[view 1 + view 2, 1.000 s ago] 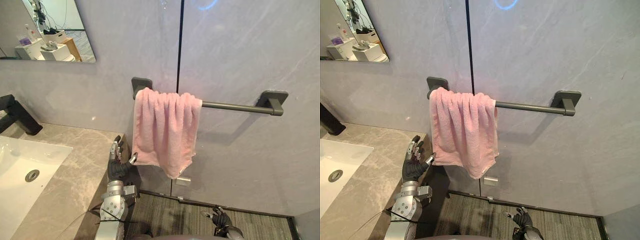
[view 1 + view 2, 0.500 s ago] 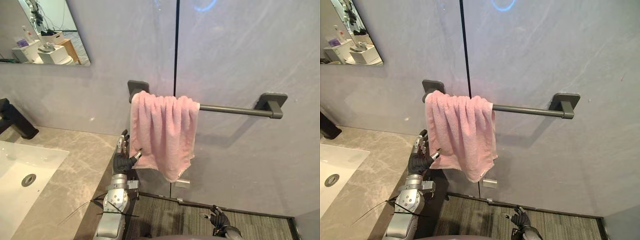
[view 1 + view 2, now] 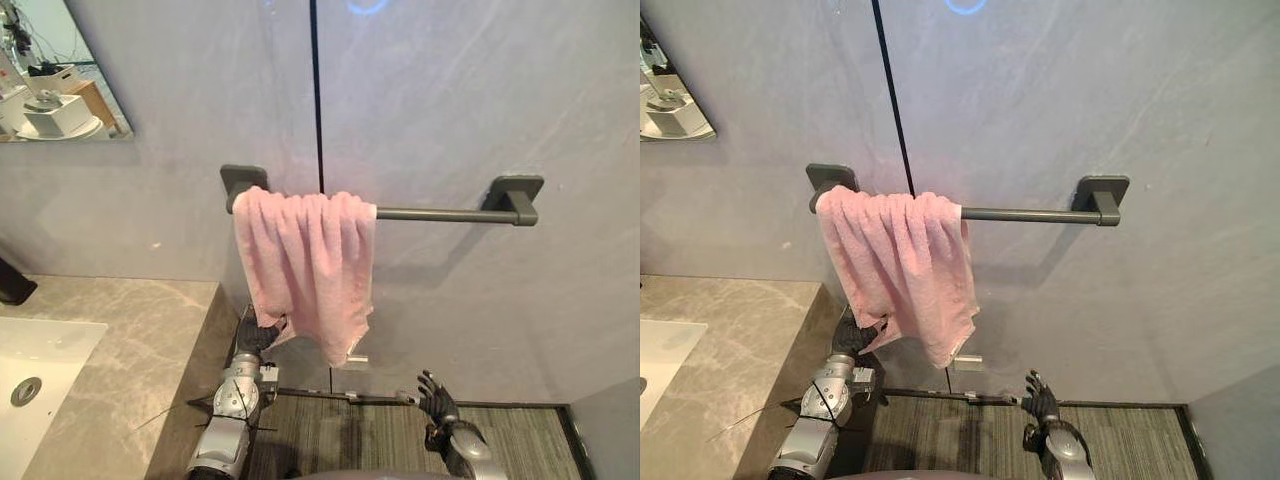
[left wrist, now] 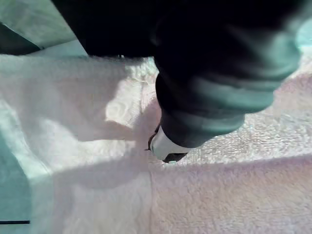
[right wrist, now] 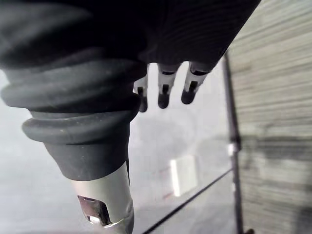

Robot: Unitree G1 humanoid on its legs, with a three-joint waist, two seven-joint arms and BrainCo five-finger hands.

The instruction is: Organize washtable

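at your far left a mirror point(image 3: 55, 85) hangs on the grey wall, and below it a white sink point(image 3: 70, 345) is set into the marbled grey countertop point(image 3: 140, 330). just past the counter's end your left hand point(image 3: 258, 335) is raised to the lower left corner of the pink towel point(image 3: 310, 260), touching the cloth and partly tucked behind it; in the left wrist view terry cloth lies right up against the hand, but you cannot tell whether it grips the towel or only rests on it. the towel is draped over the left end of the dark towel bar point(image 3: 440, 213), bunched into folds beside the left bracket, with its lowest corner hanging near a small white plate point(image 3: 358, 357) on the wall. the right part of the bar is bare up to its right bracket. further right and low, your right hand point(image 3: 437, 395) hangs above the dark striped floor point(image 3: 370, 440), well apart from the towel, its fingers point(image 5: 163, 95) straight, loosely spread and holding nothing.
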